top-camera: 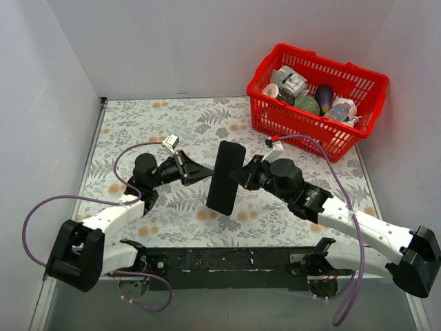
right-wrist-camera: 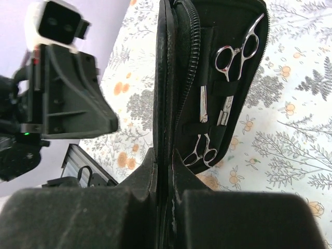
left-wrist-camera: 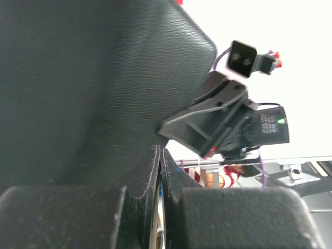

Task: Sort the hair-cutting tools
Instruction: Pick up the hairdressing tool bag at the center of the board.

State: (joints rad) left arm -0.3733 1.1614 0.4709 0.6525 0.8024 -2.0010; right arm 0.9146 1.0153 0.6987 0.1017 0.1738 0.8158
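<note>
Scissors, two silver pairs, sit inside the black zip case (top-camera: 226, 178), tucked under its straps. One pair (right-wrist-camera: 236, 52) has its ring handles toward the top of the case, with a toothed blade running down from them. The other pair (right-wrist-camera: 202, 150) has its rings at the bottom and its blade pointing up beside the first. The right wrist view shows them on the open inner face; no comb can be made out.

Both arms meet at the case, which stands on edge, slightly tilted, over the middle of the desk (top-camera: 138, 124). The right gripper (right-wrist-camera: 166, 158) comes from the right, and its fingers are pinched narrow on the edge of one case cover. The other half, with the scissors, opens away to that camera's right. The left gripper (left-wrist-camera: 160, 153) comes from the left with its fingers pressed together, tips right at the case's outer leather face. Whether they actually pinch that cover cannot be told.

A red plastic basket (top-camera: 303, 131) stands at the desk's far right corner, well apart from the case, holding bottles and a green egg-shaped item (top-camera: 308, 105).
</note>
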